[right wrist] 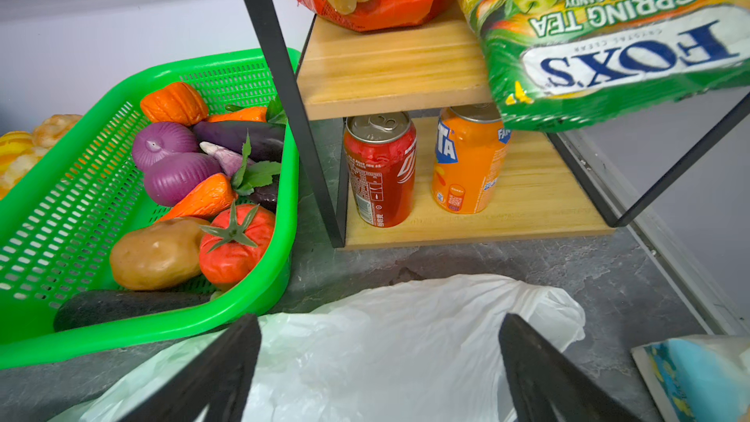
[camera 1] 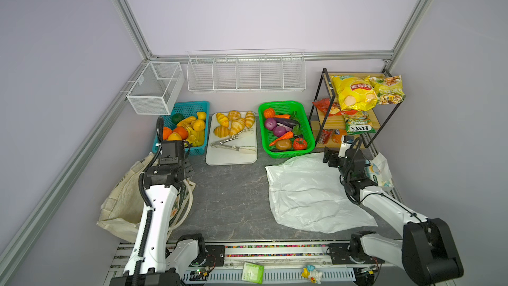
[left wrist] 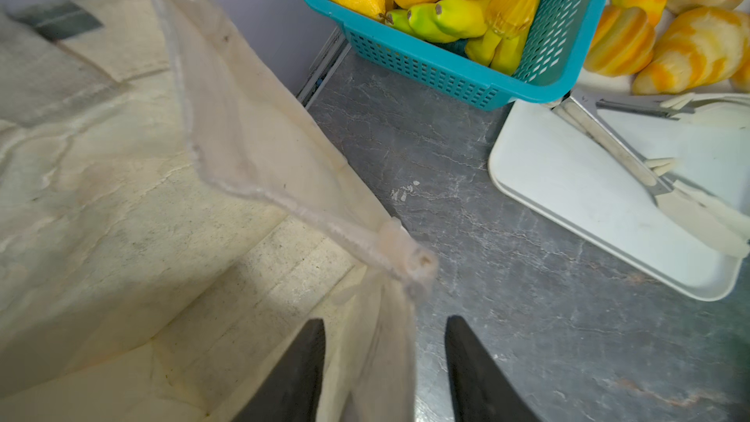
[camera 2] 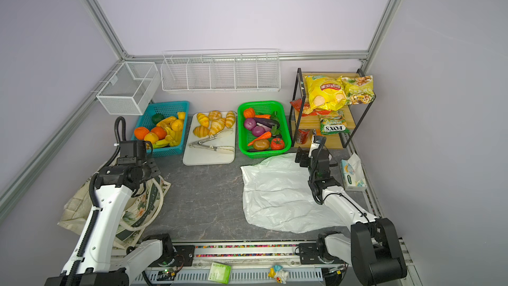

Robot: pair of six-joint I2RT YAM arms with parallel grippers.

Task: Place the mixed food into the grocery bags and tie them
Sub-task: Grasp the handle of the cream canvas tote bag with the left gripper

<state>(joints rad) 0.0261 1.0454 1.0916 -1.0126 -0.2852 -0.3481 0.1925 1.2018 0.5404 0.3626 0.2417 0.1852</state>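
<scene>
Left tool (left wrist: 385, 322), jaws apart astride the rim of the cream tote (left wrist: 121, 196) at the left of the surface (camera 1: 228, 188), cloth not pinched. Right tool (right wrist: 379, 318) spread wide over the white plastic bag (right wrist: 385, 359). Lay's packet (camera 1: 354, 92) and second yellow packet (camera 1: 389, 90) atop the rack (camera 1: 332, 122); tomato (right wrist: 235, 245), potato (right wrist: 158, 253), carrot (right wrist: 203, 196), onion (right wrist: 178, 176) in the green basket (right wrist: 61, 217).

A robot test cell, dressed up like a grocery counter: bare aluminium posts (camera 1: 129, 20) frame plain lilac panels (camera 1: 261, 9), two robot arms (camera 1: 158, 210) are mounted on a rail (camera 1: 275, 251) at the worktop (camera 1: 228, 196) edge, and a green basket (camera 1: 280, 103) holds toy vegetables (camera 1: 270, 123) beside a small shelf (camera 1: 334, 122) of snack packets (camera 1: 354, 92).
</scene>
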